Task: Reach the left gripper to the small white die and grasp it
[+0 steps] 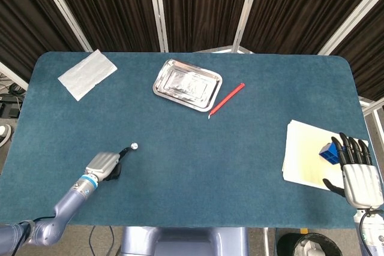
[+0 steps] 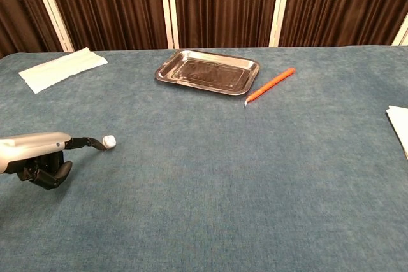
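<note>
The die [image 2: 109,141] lies just right of the left robot hand [image 2: 39,157], touching its one outstretched fingertip [image 2: 101,145]; nothing grasped yet.

1. No text, label, brand, number or sign can be read in either view.
2. The small white die [image 2: 109,141] on the tabletop [image 2: 255,176] shows too small for any pips to be counted.
3. The paper sheets [image 1: 306,154] show no legible print.
</note>
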Robot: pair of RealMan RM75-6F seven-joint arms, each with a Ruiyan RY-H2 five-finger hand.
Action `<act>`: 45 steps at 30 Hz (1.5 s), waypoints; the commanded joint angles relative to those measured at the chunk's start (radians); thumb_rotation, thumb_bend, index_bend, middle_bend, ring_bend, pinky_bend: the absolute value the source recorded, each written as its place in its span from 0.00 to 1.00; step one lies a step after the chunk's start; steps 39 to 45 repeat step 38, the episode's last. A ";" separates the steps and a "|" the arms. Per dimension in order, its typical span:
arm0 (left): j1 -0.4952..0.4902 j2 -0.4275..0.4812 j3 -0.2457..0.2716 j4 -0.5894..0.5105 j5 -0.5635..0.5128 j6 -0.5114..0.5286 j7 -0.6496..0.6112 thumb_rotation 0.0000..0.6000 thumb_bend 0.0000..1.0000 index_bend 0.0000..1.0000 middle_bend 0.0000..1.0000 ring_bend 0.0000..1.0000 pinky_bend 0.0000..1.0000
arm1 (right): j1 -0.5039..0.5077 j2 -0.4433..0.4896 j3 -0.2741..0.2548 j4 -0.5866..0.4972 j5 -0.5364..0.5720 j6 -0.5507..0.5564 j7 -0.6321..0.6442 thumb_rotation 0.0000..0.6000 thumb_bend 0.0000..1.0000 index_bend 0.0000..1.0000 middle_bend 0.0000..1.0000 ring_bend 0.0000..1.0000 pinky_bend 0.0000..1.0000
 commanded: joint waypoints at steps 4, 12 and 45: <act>0.032 0.027 0.016 -0.023 0.060 0.043 -0.040 1.00 0.98 0.08 1.00 0.95 1.00 | 0.000 0.000 -0.002 -0.001 -0.002 0.000 -0.003 1.00 0.00 0.00 0.00 0.00 0.00; 0.075 0.105 0.002 -0.064 0.122 0.121 -0.105 1.00 0.99 0.08 1.00 0.95 1.00 | 0.000 0.001 -0.003 -0.001 -0.004 -0.001 -0.001 1.00 0.00 0.00 0.00 0.00 0.00; 0.417 0.237 0.024 -0.128 0.385 0.746 -0.109 1.00 0.00 0.00 0.00 0.00 0.00 | -0.008 0.031 -0.005 -0.020 -0.031 0.028 0.051 1.00 0.00 0.00 0.00 0.00 0.00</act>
